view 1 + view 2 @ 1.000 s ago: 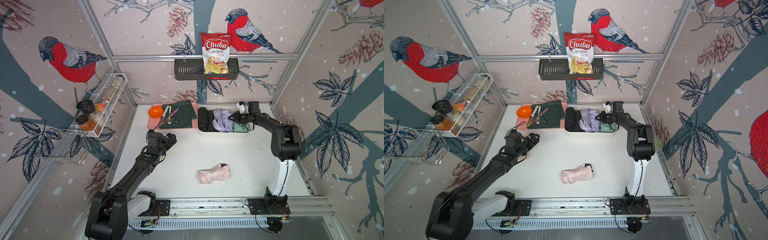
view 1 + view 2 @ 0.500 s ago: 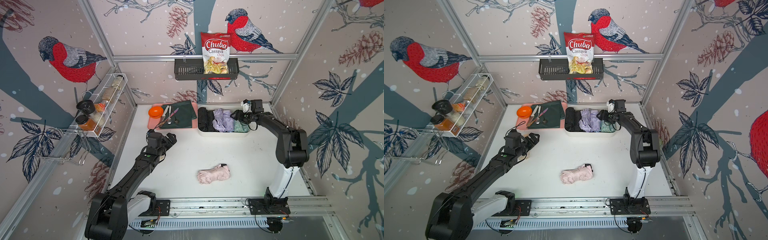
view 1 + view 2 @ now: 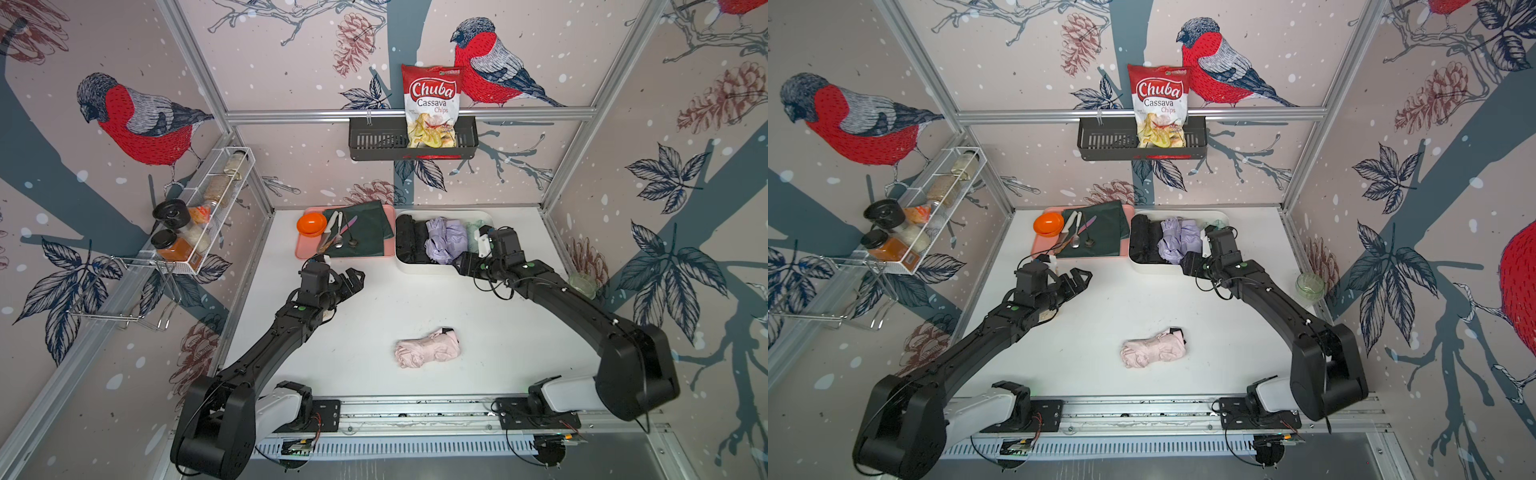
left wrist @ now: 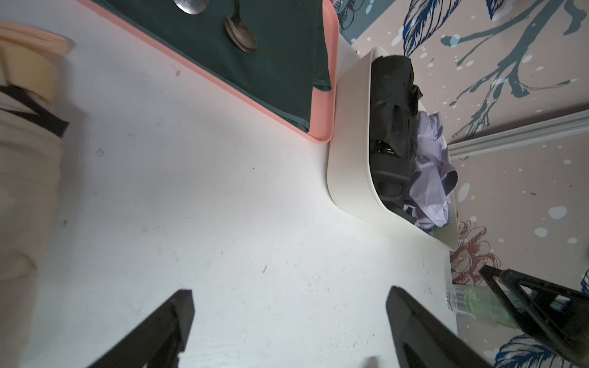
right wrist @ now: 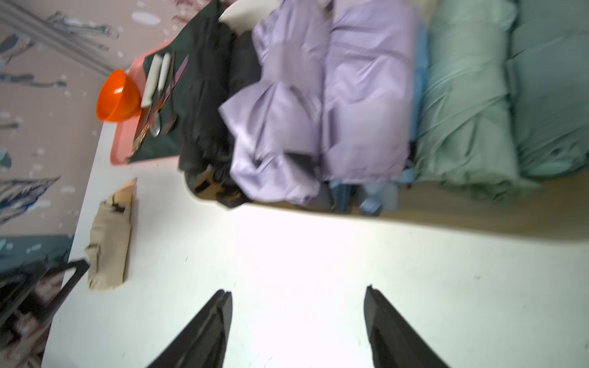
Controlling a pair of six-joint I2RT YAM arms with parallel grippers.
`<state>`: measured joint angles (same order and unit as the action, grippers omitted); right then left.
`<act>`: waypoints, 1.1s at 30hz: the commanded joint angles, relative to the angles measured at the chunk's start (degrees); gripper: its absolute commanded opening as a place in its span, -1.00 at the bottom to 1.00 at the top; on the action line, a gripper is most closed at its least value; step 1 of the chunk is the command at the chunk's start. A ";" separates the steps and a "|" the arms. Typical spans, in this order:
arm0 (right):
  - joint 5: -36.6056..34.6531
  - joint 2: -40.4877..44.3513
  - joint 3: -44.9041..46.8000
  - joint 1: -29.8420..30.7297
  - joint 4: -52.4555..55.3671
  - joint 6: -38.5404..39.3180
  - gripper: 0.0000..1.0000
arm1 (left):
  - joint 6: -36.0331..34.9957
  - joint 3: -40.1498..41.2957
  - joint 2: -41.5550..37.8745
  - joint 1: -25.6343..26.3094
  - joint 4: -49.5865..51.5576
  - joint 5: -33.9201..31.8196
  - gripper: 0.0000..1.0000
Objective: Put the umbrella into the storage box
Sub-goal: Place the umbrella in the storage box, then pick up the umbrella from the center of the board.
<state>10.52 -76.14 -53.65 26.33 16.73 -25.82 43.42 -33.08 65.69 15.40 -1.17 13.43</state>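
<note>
The left gripper (image 4: 290, 298) hangs spread wide and empty over bare table, on the near side of the pink tray (image 3: 301, 249). Beside its wrist lies what looks like a beige umbrella (image 5: 110, 235), blurred there and mostly hidden by the arm in both top views.

At near centre, well apart from both arms, the pink umbrella (image 3: 428, 348) lies on its side on the table (image 3: 519, 332), outside the box (image 3: 419, 269). It is likely light: soft, slick fabric bunched round a stiff core, with a dark handle end (image 3: 446, 331) at its right. A grip across the middle, pressing through the cloth to the shaft, seems safest, since loose folds alone would probably slip.

The table is flat, white and scuffed. The box, far centre, already holds two black umbrellas (image 4: 392, 105), two lilac umbrellas (image 5: 318, 111) and two green umbrellas (image 5: 468, 111) side by side, leaving little room. The right gripper (image 5: 296, 293) hovers at the box's near wall, jaws apart, holding nothing. Patterned walls (image 3: 665, 166) close in on three sides.
</note>
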 commanded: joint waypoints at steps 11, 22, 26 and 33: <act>-3.54 12.55 11.29 31.29 10.78 -14.57 0.02 | -4.78 2.25 6.21 7.07 -5.96 5.40 0.86; 4.89 4.60 14.96 42.18 10.08 -15.04 -0.11 | -5.14 2.28 10.67 11.91 -8.32 6.23 0.58; 4.90 -0.36 16.57 39.35 10.49 -14.44 -0.16 | -5.27 1.92 12.33 13.06 -8.89 6.19 0.55; 2.76 -3.84 18.02 29.36 7.92 -12.58 -0.25 | -5.69 1.79 15.26 15.37 -10.63 6.56 0.54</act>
<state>15.62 -78.94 -35.66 57.74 26.00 -40.18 38.94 -30.79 80.20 29.98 -8.80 19.42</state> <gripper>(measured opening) 0.376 0.772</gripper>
